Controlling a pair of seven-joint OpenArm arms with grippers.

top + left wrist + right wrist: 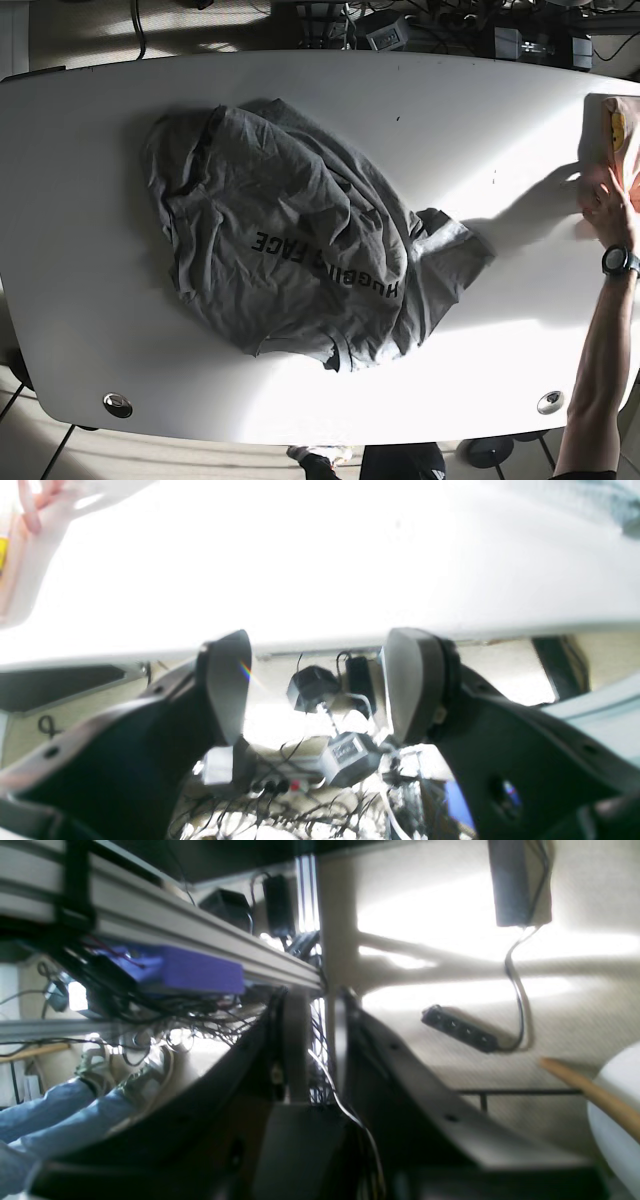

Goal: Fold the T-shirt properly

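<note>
A grey T-shirt [290,250] with black lettering lies crumpled in a heap on the white table [80,200], left of the middle in the base view. Neither arm shows in the base view. In the left wrist view my left gripper [320,680] is open and empty, with its jaws wide apart. It sits at the table's edge [320,642] and looks across the bright tabletop. In the right wrist view my right gripper [320,1040] has its jaws close together with nothing between them. It points below table height at the frame beyond the table's edge.
A person's hand [605,205], wearing a wristwatch [620,262], rests at the table's right edge by a pink item [615,130]; the hand also shows in the left wrist view [35,505]. Cables, power adapters [312,687], a purple box [200,972] and someone's legs [60,1110] are beyond the table's edge.
</note>
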